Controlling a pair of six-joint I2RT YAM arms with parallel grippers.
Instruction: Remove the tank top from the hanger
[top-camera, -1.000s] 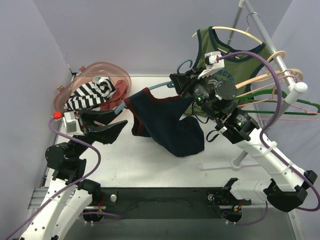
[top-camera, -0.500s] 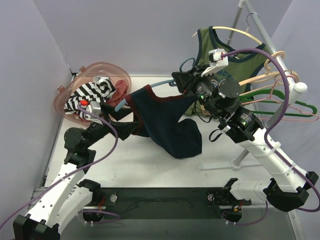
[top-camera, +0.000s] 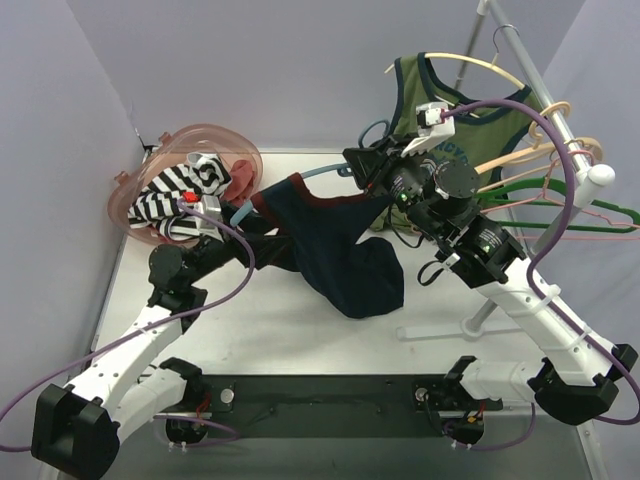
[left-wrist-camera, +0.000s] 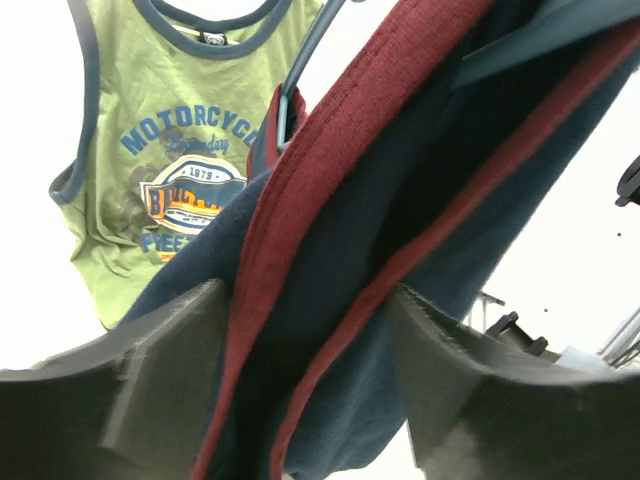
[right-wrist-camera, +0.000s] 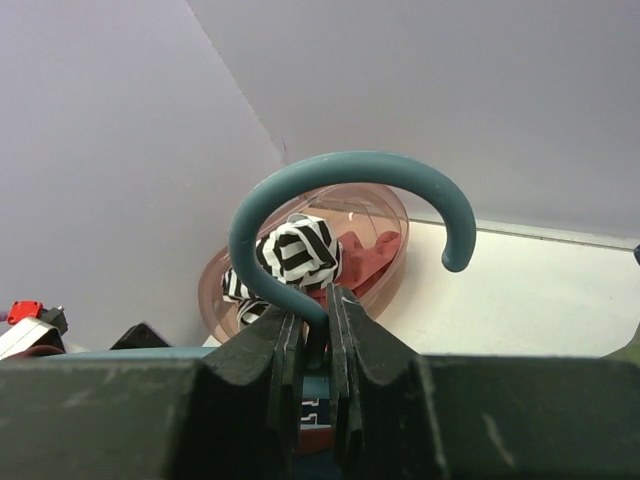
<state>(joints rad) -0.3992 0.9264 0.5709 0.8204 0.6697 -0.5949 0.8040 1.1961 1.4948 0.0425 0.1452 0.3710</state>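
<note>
Lilac walls enclose a white table. Over its middle, a navy tank top with maroon trim hangs on a teal plastic hanger. The left wrist view shows the left gripper, jaws spread wide astride a strap, with a green printed tank top behind. The right wrist view shows the right gripper clenched on the hanger's neck, in front of a translucent pink basket holding striped cloth.

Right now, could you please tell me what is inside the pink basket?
A striped cloth and a red cloth lie in the basket. Anything beneath them is covered.
</note>
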